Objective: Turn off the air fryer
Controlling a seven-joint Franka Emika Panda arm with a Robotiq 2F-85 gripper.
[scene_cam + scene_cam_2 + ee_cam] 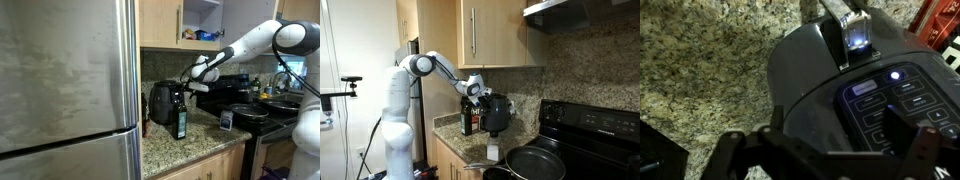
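Observation:
The air fryer (161, 103) is a rounded glossy black appliance on the granite counter, against the backsplash; it also shows in an exterior view (498, 113). In the wrist view I look down on its front (805, 85), where the touch panel (890, 95) is lit with blue buttons. My gripper (825, 150) is open right in front of the fryer's upper part, its jaws spread wide. One dark finger hangs over the panel's buttons; I cannot tell if it touches. In both exterior views the gripper (186, 79) (480, 92) sits at the fryer's upper part.
A slim dark bottle with a green label (180, 120) (467, 121) stands close beside the fryer. A steel fridge (60, 80) fills one side. A black stove (250, 105) (595, 130) with a pan (532, 160) is on the other side. Wooden cabinets (490, 35) hang overhead.

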